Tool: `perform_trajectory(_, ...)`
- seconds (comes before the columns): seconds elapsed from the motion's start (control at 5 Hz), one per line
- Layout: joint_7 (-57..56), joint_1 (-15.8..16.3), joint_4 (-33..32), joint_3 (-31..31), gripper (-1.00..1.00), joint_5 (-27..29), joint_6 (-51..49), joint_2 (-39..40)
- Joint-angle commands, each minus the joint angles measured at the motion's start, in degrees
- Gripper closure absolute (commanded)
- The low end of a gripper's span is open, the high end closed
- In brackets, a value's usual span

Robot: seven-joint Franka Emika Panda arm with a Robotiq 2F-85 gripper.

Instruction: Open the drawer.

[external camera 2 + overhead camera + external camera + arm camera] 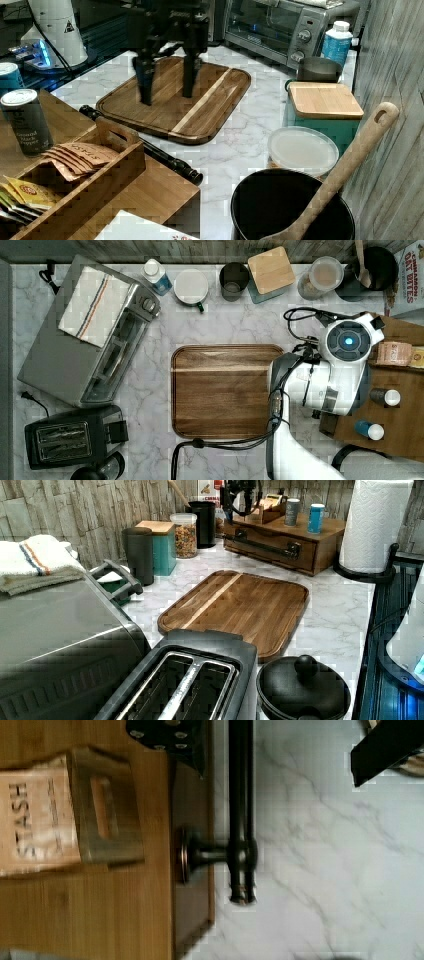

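Note:
The drawer (272, 544) sits shut in the wooden box cabinet (327, 530) at the back of the left view. Its long black bar handle (260, 545) runs across the front; the handle (150, 150) also shows in the right view. My gripper (166, 98) hangs open above the handle's end, fingers pointing down and clear of it. In the wrist view the handle (241, 810) lies between the two fingers, closer to one, with the drawer front (192, 795) beside it. In the top view the arm's wrist (347, 342) covers the gripper.
A flat wooden tray (225, 390) lies on the marble counter in front of the cabinet. Spice tins (385, 397) and a tea-bag caddy (85, 165) stand on the cabinet top. A paper towel roll (375, 525), black pot with a wooden spoon (290, 210), toaster oven (85, 335) and toaster (70, 437) surround the area.

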Motion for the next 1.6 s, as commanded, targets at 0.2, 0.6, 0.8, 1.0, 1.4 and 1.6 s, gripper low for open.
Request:
perform_trajectory(0.2,3.42,-3.04,-7.78,-2.06,-1.00,6.90,7.49,-3.22)
perform_trajectory(0.6,8.89,-1.42,-12.06,-2.29,-1.00,5.76,10.76,-3.47)
perform_trajectory(0.8,5.37,-3.10,-13.07,-2.83,-1.00,4.34,14.29,-2.21)
perform_trajectory(1.0,3.53,-4.46,-13.49,-2.95,-1.00,2.90,17.35,-0.75)
perform_trajectory(1.4,2.58,-5.27,-14.03,-0.77,-1.00,6.44,22.69,2.58)
perform_trajectory(1.6,2.44,-5.98,-13.15,0.56,-1.00,6.21,23.76,4.01)
